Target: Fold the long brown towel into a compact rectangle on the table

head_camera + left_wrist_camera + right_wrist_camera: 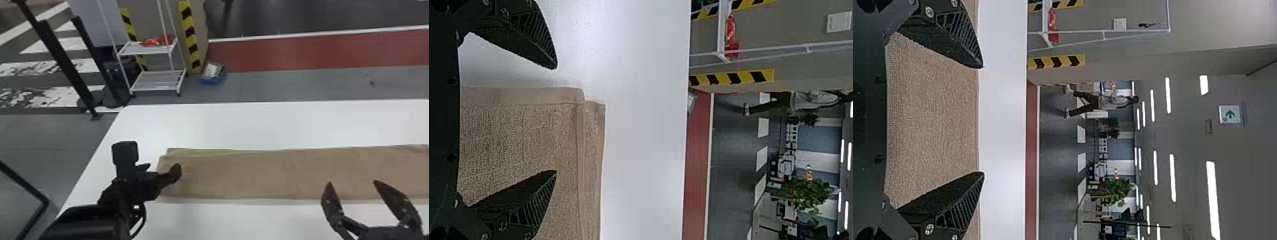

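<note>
Watch the brown towel (255, 175), stretched along the table (255, 124) from eight to four o'clock beneath gaping, empty left gripper (555, 120) and equally wide right gripper (352, 182), for a possible skewed fold through pinching just one layer at eight!

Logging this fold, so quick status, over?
Left gripper open at towel's left end. Right gripper open, over near edge. Towel stretched long across table, nothing lying on it.

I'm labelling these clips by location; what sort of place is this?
Probably an indoor industrial or lab space: a wheeled metal cart, yellow-and-black hazard striping and a green exit-style sign suggest it.
</note>
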